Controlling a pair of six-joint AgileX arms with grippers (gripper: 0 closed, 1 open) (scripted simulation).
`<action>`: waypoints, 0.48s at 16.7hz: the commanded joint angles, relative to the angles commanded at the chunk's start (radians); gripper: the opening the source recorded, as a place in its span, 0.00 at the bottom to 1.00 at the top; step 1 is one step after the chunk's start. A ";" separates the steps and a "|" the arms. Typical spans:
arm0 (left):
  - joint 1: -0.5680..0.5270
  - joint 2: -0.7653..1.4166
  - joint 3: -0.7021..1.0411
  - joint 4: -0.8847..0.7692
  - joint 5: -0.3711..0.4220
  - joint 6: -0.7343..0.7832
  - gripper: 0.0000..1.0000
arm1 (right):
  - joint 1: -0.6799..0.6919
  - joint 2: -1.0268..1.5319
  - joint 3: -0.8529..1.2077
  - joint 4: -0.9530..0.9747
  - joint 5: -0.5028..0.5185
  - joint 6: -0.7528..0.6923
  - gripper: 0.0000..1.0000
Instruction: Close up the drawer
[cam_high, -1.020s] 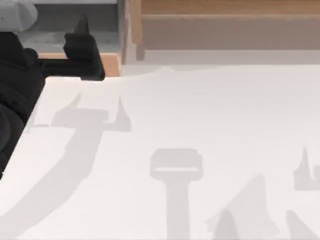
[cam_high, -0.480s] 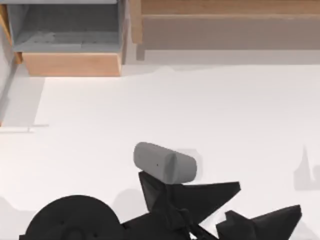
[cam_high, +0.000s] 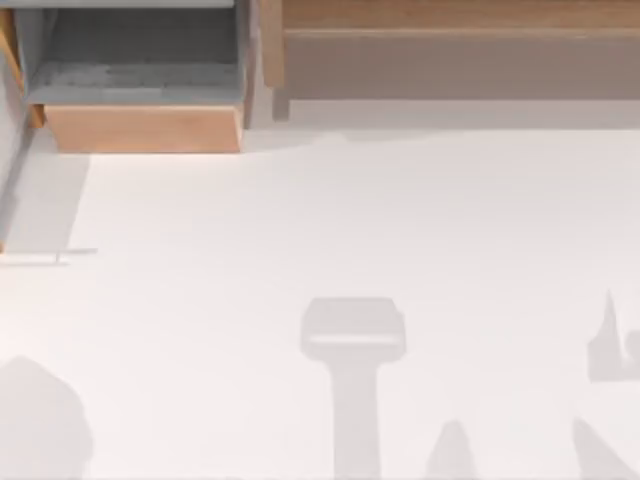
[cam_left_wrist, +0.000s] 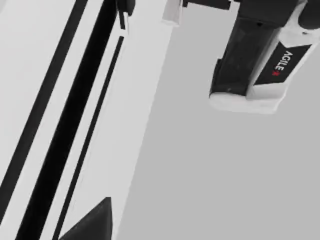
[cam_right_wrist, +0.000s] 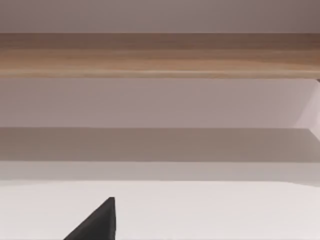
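The drawer (cam_high: 143, 128) sits at the far left of the top view. Its light-brown front panel stands out toward the table and its grey inside (cam_high: 140, 60) lies open to the camera. A dark edge of my left gripper (cam_left_wrist: 95, 222) shows in the left wrist view, over a white table edge and grey floor, away from the drawer. In the right wrist view, a dark edge of my right gripper (cam_right_wrist: 97, 222) hangs above the white table, facing the long cabinet body (cam_right_wrist: 160, 55).
The wide wooden and beige cabinet body (cam_high: 450, 45) runs along the back of the table to the drawer's right. Grey arm shadows fall on the white tabletop (cam_high: 350, 220) near its front. A black-and-white arm segment (cam_left_wrist: 260, 60) appears in the left wrist view.
One second ago my left gripper was at the drawer's front panel. Half a second ago arm parts crossed the front of the top view; now both arms have left it. The drawer stays pulled out.
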 joint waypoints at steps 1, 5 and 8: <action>-0.134 0.030 -0.007 0.035 0.034 -0.128 1.00 | 0.000 0.000 0.000 0.000 0.000 0.000 1.00; -0.681 0.152 -0.031 0.180 0.171 -0.645 1.00 | 0.000 0.000 0.000 0.000 0.000 0.000 1.00; -1.093 0.244 -0.045 0.292 0.270 -1.032 1.00 | 0.000 0.000 0.000 0.000 0.000 0.000 1.00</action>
